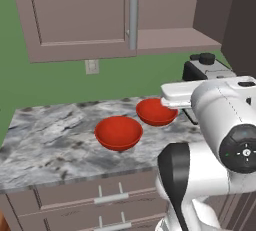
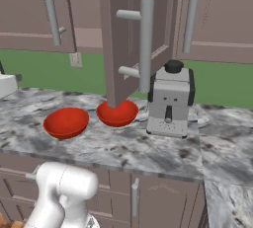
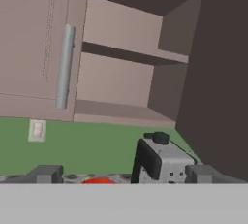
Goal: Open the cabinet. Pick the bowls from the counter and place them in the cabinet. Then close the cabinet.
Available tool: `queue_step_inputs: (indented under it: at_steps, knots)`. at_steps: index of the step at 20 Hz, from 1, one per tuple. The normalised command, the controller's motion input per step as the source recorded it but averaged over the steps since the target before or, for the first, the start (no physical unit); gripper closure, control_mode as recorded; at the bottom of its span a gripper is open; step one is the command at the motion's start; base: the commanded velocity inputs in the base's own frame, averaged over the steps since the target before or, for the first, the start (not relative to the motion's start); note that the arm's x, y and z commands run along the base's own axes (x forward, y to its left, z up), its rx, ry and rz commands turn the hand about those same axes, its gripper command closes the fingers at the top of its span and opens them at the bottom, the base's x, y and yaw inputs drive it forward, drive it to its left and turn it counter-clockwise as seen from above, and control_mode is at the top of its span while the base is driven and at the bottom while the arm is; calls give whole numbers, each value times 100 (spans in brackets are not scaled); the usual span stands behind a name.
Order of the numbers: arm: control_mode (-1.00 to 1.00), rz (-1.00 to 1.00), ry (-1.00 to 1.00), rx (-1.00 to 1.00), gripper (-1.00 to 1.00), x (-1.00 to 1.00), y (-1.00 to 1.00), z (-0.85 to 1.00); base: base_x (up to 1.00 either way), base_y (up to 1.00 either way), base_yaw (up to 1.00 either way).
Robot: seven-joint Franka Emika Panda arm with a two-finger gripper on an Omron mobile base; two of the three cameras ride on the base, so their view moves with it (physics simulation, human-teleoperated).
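1. The cabinet [image 3: 121, 80] hangs on the wall above the counter [image 1: 50, 140]; its right door [image 2: 126, 34] is swung out toward the room, its left door [image 1: 75, 15] is closed, and 1 inner shelf [image 3: 133, 56] is bare.
2. The 2 bowls sit on the counter below the opening: the nearer bowl [image 1: 119, 132] and the farther bowl [image 1: 155, 111] lie just beside each other, not touching, both upright.
3. No brand, label or writing can be read on any surface.
4. The open door's edge and its grey bar handle [image 2: 145, 42] hang over the farther bowl and just beside the coffee machine [image 2: 170, 101].
5. Open counter lies left of the nearer bowl, out to the slab's front edge.
6. The end effector [image 3: 123, 174] has its fingertips [image 3: 46, 173] spread wide apart, clamped on nothing, aimed at the cabinet's opening.
7. A wall outlet [image 1: 91, 66] sits below the closed door; drawer fronts [image 1: 100, 195] run under the counter.
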Motion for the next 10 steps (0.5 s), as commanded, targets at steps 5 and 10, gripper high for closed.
queue_step_inputs:
  at_steps: [5,10]
  knots:
    - [-100,11,-32,-15,-100,3,-3,-31,0,0,0]
    - [-100,10,-17,-4,-100,7,-27,-13,0,0,0]
